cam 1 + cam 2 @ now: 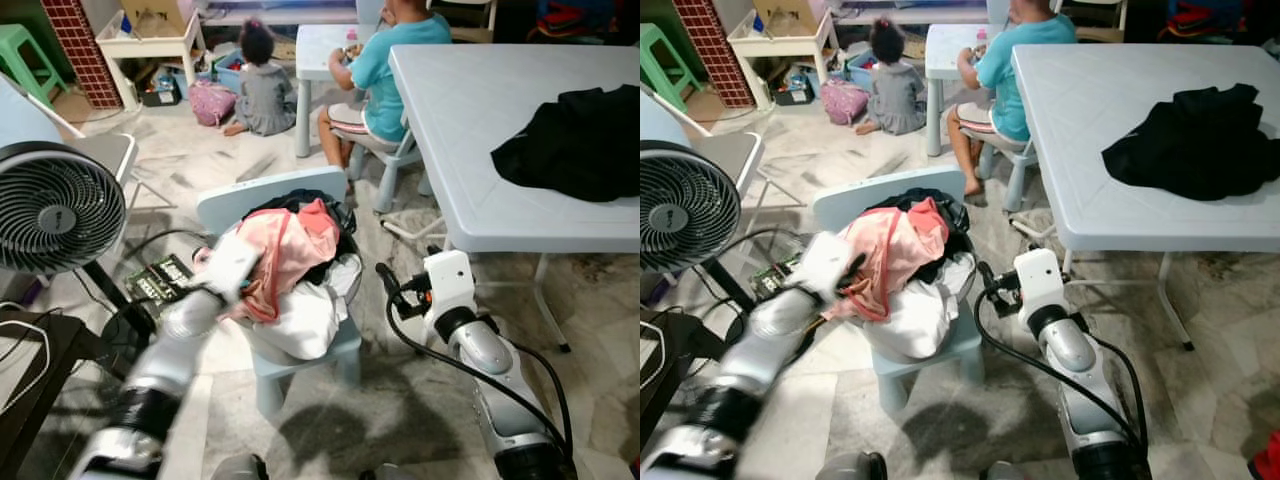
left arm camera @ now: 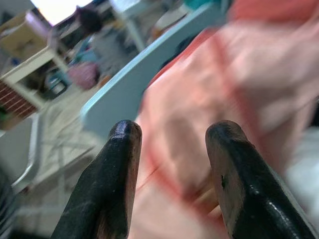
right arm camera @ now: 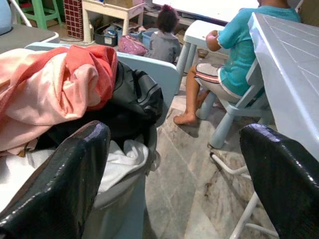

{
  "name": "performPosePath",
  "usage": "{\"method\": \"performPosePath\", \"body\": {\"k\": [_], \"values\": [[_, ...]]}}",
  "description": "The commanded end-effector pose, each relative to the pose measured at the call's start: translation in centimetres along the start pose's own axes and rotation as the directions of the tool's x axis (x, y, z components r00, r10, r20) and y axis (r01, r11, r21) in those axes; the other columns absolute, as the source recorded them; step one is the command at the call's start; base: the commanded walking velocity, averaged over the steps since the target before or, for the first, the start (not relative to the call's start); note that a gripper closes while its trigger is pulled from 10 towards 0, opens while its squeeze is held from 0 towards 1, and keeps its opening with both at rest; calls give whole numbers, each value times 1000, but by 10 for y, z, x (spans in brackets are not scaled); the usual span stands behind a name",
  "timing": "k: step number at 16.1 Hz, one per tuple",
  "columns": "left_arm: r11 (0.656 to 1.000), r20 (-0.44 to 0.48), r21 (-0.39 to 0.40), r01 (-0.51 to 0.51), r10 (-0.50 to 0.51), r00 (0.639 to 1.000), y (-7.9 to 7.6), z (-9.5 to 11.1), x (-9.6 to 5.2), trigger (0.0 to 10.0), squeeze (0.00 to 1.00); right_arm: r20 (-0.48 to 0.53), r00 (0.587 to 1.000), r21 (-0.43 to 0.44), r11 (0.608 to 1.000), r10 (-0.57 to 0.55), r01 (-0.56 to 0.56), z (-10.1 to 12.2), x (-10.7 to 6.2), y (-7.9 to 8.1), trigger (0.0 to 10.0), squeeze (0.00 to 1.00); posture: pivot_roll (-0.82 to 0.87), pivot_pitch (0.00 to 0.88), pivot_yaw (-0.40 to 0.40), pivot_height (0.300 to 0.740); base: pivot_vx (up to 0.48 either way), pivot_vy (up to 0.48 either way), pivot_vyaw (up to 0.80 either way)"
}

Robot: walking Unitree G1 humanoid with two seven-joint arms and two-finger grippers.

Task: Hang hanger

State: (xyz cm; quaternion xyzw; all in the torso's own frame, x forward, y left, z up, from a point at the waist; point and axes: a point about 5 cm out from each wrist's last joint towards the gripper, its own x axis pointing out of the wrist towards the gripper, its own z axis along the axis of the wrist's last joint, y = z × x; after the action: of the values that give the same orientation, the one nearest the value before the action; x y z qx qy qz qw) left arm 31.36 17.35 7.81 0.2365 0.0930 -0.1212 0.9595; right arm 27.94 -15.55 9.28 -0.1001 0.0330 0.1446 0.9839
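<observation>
While the head camera looks down, a small pale-blue plastic chair point(image 1: 262, 198) stands on the marbled tile floor point(image 1: 400, 400), heaped with a pile of clothes point(image 1: 295, 270): a pink and coral garment point(image 1: 290, 245) on top, black fabric behind it and white cloth beneath. The blurred left arm reaches to the near side of the pile, its left gripper point(image 1: 222, 272) against the pink garment. The right arm is raised just beside the chair's other side, its right gripper point(image 1: 392, 283) pointing forward past the pile without touching it. No hanger can be made out among the clothes. To the robot's right stands a white folding table point(image 1: 450, 130) with a crumpled black garment point(image 1: 575, 140) on it. To its left is a black round fan point(image 1: 50, 205). Farther off, one person in a teal shirt point(image 1: 385, 65) sits on a small chair and another in grey point(image 1: 262, 90) sits on the floor.

Seen from the left wrist, the two black fingers point(image 2: 114, 174) stand apart with nothing clamped between them, close before the blurred pink garment; the pale-blue chair back runs behind.

Seen from the right wrist, the fingers point(image 3: 60, 189) are spread wide and empty, with the pile of clothes on the chair ahead to one side and the white table's edge to the other.
</observation>
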Motion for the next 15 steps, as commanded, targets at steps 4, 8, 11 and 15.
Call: {"method": "performPosePath", "body": {"k": [4,8,11,15], "values": [[998,-102,15,-65,67,993,35,-29,-13,10000,1000,-14,1000,29,1000,13,-13,-1,-8,-5,10000,0,0,76,-4,740,0,0,0],[998,-139,46,-44,50,989,53,-39,-14,10000,820,-65,998,50,999,9,-6,-6,-40,-20,10000,0,-57,115,-37,740,0,0,-109],[996,-129,80,-32,42,991,59,-34,-5,10000,0,-127,992,28,999,26,-23,-10,-69,-28,10000,0,-100,134,-61,740,0,0,-260],[995,-120,94,13,-1,993,57,-27,5,10000,0,-148,987,-1,998,68,-69,-5,-75,-24,10000,0,-126,145,-72,740,0,0,0]]}}
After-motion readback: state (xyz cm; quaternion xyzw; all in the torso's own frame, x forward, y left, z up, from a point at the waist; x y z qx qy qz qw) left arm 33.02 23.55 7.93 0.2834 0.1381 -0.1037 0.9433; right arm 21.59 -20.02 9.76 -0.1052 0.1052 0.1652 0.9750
